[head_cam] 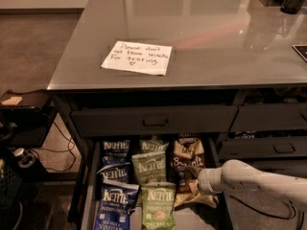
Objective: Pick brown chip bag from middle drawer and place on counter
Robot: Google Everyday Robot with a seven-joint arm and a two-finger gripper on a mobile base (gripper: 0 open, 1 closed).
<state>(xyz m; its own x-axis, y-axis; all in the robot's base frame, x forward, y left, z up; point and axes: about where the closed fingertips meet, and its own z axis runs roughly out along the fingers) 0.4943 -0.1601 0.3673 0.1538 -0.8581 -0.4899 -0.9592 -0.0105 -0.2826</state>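
Note:
The middle drawer point(90, 190) is pulled open below the counter point(216, 37). It holds blue bags on the left, green bags in the middle and brown bags on the right. The brown chip bag point(186, 153) with white script stands at the back right, and a tan crumpled bag point(194, 198) lies in front of it. My gripper point(194, 172) comes in from the lower right on a white arm point(249, 181). It sits down in the drawer against the lower part of the brown chip bag. The arm hides part of the bags.
A white handwritten note point(136, 57) lies on the counter. A shut drawer with a bar handle point(154, 121) sits above the open one, and narrower shut drawers point(268, 147) are to the right. A dark low shelf with cables point(24, 123) stands at the left.

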